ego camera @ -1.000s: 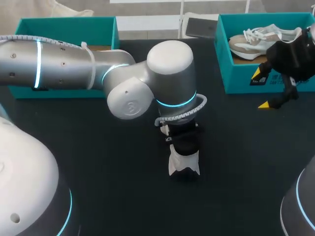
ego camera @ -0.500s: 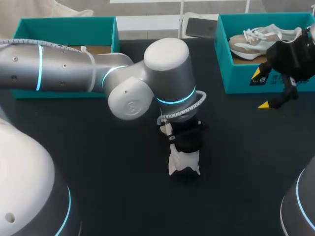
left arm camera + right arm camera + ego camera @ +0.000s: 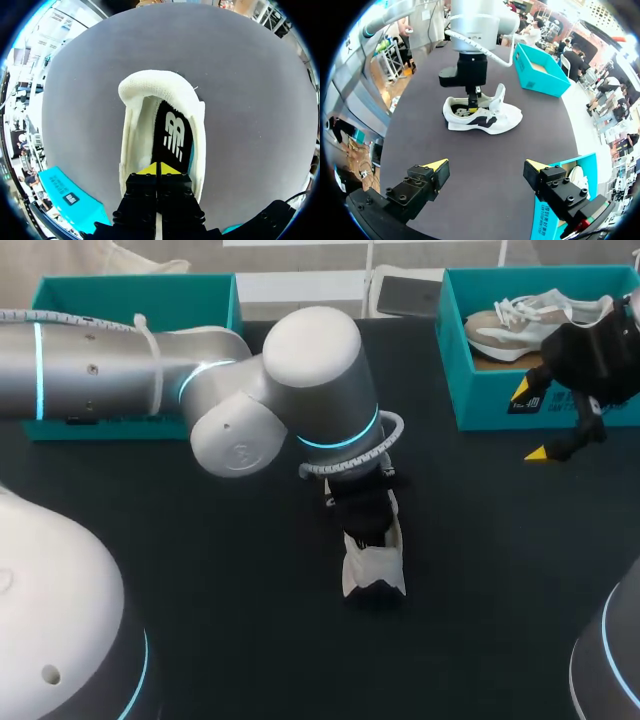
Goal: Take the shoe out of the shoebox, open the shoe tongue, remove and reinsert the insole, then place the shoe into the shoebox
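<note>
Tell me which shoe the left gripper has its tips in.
The shoe out on the table; the other shoe lies in the right shoebox.

Nothing really legible here: a white logo mark on the black insole just ahead of the left gripper, plus a printed label on the teal shoebox beside the right gripper, too small to read
</note>
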Available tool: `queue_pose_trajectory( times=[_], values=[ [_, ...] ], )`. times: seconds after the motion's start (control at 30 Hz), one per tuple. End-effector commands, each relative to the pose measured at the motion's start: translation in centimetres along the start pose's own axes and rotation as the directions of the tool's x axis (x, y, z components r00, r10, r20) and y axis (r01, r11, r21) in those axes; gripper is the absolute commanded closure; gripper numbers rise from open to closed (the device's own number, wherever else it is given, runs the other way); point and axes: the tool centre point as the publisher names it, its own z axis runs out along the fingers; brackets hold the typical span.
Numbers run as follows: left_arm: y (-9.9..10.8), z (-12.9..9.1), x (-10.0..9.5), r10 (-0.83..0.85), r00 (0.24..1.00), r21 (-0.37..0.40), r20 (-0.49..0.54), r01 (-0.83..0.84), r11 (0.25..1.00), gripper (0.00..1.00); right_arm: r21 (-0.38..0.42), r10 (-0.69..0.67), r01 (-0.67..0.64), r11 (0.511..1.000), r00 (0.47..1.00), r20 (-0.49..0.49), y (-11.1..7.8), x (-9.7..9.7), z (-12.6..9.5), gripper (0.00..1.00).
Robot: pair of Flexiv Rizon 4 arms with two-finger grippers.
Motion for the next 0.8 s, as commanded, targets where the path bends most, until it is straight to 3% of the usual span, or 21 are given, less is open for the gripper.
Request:
queue_pose_trajectory(
  times=[0.03,0.3,0.33,0.37,0.43,0.47,0.5,0.8],
  values=[
    [-0.2,-0.9,0.0,0.024,1.0,-0.091,-0.017,-0.026,0.996,1.0,0.004,0.001,-0.001,1.0,1.0,0.0,0.1,0.0,0.1,0.0],
    [0.7,-0.2,0.3,0.051,0.997,-0.14,-0.057,-0.059,0.988,1.0,0.004,0.001,-0.001,1.0,1.0,0.0,0.1,0.0,0.1,0.0],
    [0.8,-0.3,0.3,0.055,0.996,-0.141,-0.068,-0.064,0.988,0.96,0.004,0.001,-0.001,1.0,1.0,0.0,0.1,0.0,0.1,0.0],
    [0.8,-0.2,0.4,0.058,0.996,-0.145,-0.069,-0.067,0.987,0.73,0.004,0.001,-0.001,1.0,1.0,0.0,0.1,0.0,0.1,0.0],
    [0.9,-0.1,0.5,0.059,0.995,-0.153,-0.079,-0.071,0.986,0.39,0.004,0.001,-0.001,1.0,1.0,0.0,0.1,0.0,0.1,0.0],
    [0.9,-0.1,0.5,0.061,0.995,-0.156,-0.077,-0.072,0.985,0.05,0.004,0.001,-0.001,1.0,1.0,0.0,0.1,0.0,0.1,0.0],
    [0.9,-0.1,0.6,0.062,0.995,-0.164,-0.08,-0.075,0.984,0.0,0.004,0.001,-0.001,1.0,1.0,0.0,0.1,0.0,0.1,0.0],
    [0.9,0.7,1.1,0.056,0.994,-0.164,-0.098,-0.072,0.984,0.0,0.004,0.001,-0.001,1.0,1.0,0.0,0.1,0.0,0.1,0.0]
  ],
)
